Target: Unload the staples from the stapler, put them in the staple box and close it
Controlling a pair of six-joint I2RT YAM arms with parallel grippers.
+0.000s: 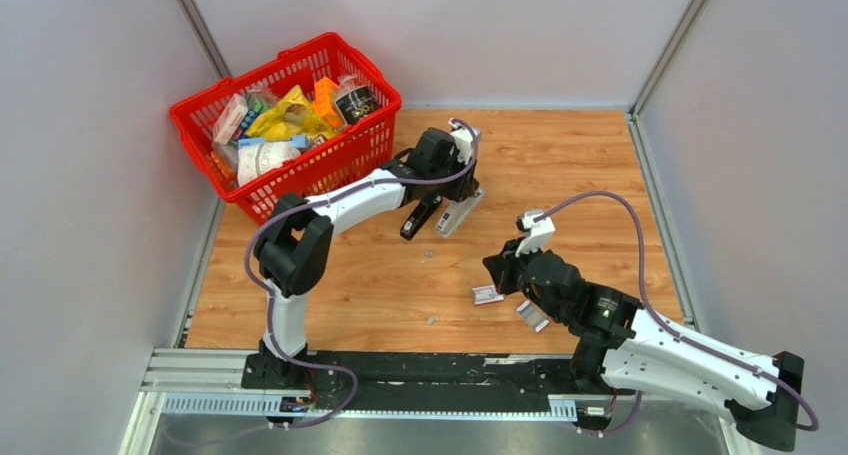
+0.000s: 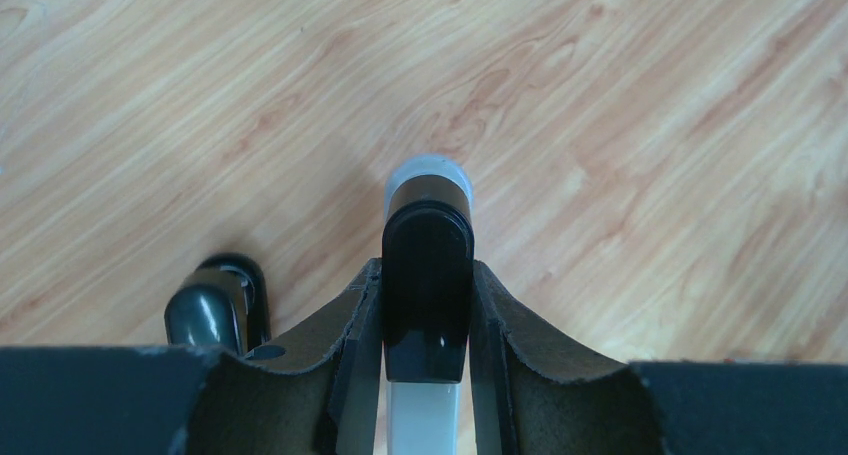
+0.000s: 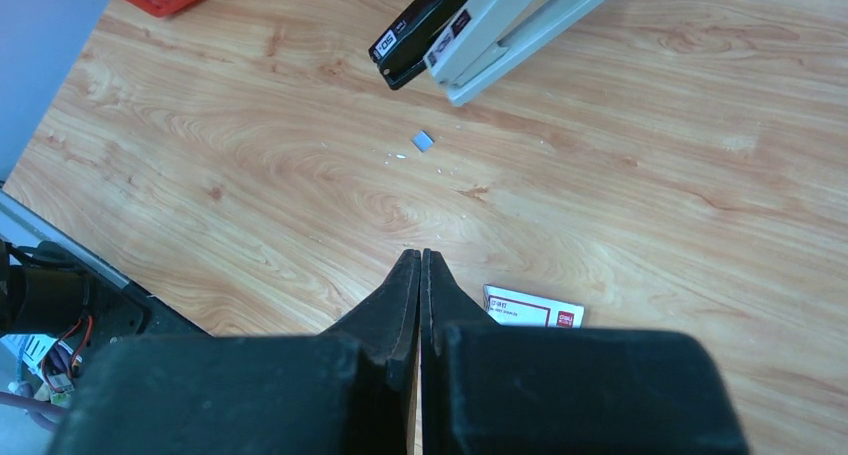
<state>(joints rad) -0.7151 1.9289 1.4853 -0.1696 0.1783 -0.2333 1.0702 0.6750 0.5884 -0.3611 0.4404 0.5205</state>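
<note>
The stapler lies opened at the table's far middle, its black top arm splayed left of the silver-grey magazine and base. My left gripper is shut on it. In the left wrist view the fingers clamp a black-capped grey bar of the stapler. A tiny silvery staple bit lies on the wood just near of the stapler; it also shows in the top view. My right gripper is shut and empty above the wood, nearer than the bit.
A small white-and-red box lies by my right gripper; it also shows in the top view. A small grey piece lies beside the right wrist. A red basket full of packets stands at the far left. Another speck lies near the front.
</note>
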